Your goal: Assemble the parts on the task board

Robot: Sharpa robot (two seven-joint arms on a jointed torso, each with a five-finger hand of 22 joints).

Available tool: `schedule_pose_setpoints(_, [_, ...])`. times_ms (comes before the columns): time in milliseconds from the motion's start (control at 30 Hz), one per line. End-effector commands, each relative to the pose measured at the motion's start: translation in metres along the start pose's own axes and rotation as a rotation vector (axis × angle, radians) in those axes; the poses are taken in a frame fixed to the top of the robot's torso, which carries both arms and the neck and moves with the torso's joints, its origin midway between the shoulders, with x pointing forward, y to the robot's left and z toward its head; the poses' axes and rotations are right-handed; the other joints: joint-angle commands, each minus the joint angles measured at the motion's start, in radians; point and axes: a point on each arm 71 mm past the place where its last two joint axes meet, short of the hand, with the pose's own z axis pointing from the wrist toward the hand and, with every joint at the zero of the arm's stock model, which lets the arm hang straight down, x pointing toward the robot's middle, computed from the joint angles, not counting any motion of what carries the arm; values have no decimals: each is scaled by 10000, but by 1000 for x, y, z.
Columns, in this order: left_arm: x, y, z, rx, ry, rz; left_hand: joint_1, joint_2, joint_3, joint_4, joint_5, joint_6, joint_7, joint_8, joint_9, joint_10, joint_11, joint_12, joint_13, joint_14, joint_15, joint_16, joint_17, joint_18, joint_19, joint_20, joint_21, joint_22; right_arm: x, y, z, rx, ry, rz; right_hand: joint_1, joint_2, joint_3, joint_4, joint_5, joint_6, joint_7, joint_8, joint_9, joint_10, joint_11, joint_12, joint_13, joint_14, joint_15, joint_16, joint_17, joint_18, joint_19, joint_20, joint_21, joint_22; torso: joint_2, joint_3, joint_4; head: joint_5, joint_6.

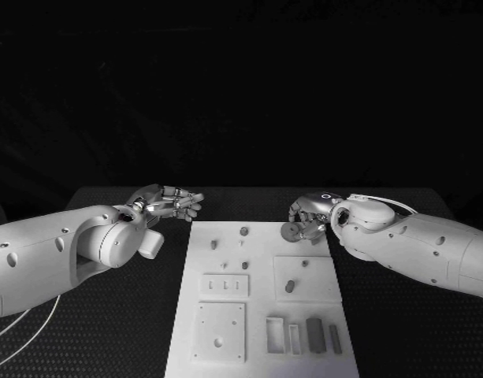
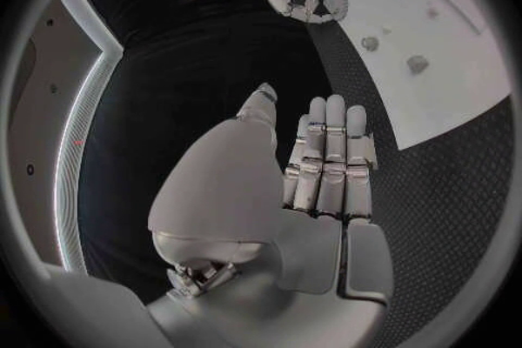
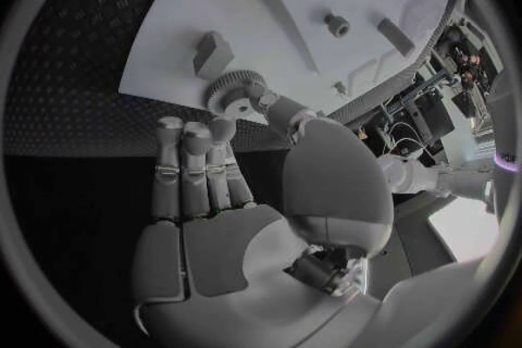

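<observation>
One gear (image 3: 235,90) sits pinched at the tips of my right hand (image 1: 310,219), between thumb and a finger, hanging just over the task board (image 1: 258,315) near its far end. From the right wrist view I see its toothed rim clearly; in the head view it reads as a small grey disc (image 1: 291,231). Several small parts on the board, like the peg (image 1: 243,231) near the far edge, are too small for me to identify. My left hand (image 1: 169,203) hovers off the board's far left corner, holding nothing, fingers straight and side by side in its wrist view (image 2: 326,161).
</observation>
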Motion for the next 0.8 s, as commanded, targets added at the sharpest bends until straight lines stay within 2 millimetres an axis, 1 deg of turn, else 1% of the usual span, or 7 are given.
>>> schedule_pose_setpoints(33, [2, -2, 0, 118, 160, 11, 54, 6, -48, -2, -60, 3, -8, -51, 12, -87, -3, -47, 4, 82, 0, -33, 17, 205, -61, 30, 55, 40, 3, 3, 1, -181, 245, 44, 132, 38, 184, 51, 42, 658, 74, 6, -23, -938, -100, 74, -71, 13, -53, 71, -30, 195, 7, -62, 82, 181, 0, 1, 7, -23, -5])
schedule_pose_setpoints(167, [2, -1, 0, 106, 148, 15, 57, 7, -49, -3, -59, 4, -7, -53, 14, -88, -3, -49, 4, 83, -1, -34, 18, 205, -61, 29, 56, 40, 5, 4, 1, -227, 274, 69, 168, 77, 363, 107, 43, 747, 68, 22, -38, -923, -102, 155, -154, 22, -55, 129, -54, 195, 20, -68, 138, 178, -11, 1, 0, 33, -27])
schedule_pose_setpoints(400, [1, -1, -1, 87, 152, 27, 63, 8, -50, -5, -58, 5, -6, -55, 18, -88, -3, -52, 5, 84, -1, -35, 20, 206, -61, 28, 56, 39, 6, 5, 1, -255, 282, 73, 112, 172, 472, 189, 39, 945, 18, 93, -33, -882, -145, 263, -270, 49, -90, 213, -83, 195, 49, -81, 223, 175, 0, -5, 2, 52, -31])
schedule_pose_setpoints(467, [1, -1, -1, 77, 148, 25, 67, 9, -49, -7, -57, 5, -5, -56, 19, -88, -4, -53, 6, 85, -2, -35, 20, 207, -60, 28, 57, 39, 6, 6, 1, -287, 243, 9, 111, 162, 475, 184, 39, 952, 14, 94, -34, -882, -150, 270, -281, 49, -95, 219, -86, 195, 48, -83, 228, 174, -5, -4, 0, 53, -44])
schedule_pose_setpoints(567, [0, -1, -1, 64, 136, 29, 71, 10, -48, -8, -57, 6, -5, -57, 21, -88, -4, -54, 6, 85, -2, -36, 21, 207, -60, 27, 57, 39, 6, 6, 1, -310, 176, -70, 137, 169, 501, 154, 29, 1052, -21, 135, -23, -857, -182, 322, -330, 70, -124, 259, -99, 195, 65, -101, 269, 173, -7, 6, -6, 68, -34])
schedule_pose_setpoints(633, [0, -1, -1, 60, 157, 30, 74, 10, -48, -8, -57, 6, -5, -58, 22, -88, -4, -55, 7, 86, -2, -36, 22, 207, -60, 27, 57, 39, 5, 7, 1, -319, 4, -175, 195, 197, 550, 111, 9, 1220, -79, 216, 16, -814, -234, 386, -391, 103, -168, 312, -113, 195, 91, -125, 319, 169, -11, 5, -4, 69, -42])
schedule_pose_setpoints(800, [0, -1, -1, 37, 152, 30, 80, 13, -48, -8, -57, 6, -2, -61, 25, -88, -4, -58, 8, 87, -3, -37, 23, 208, -60, 27, 58, 38, 2, 8, 0, -314, -465, -248, 216, 147, 610, 107, -8, 1316, -128, 259, 54, -744, -284, 462, -463, 166, -219, 379, -131, 195, 144, -159, 390, 165, -17, 8, -8, 68, -41])
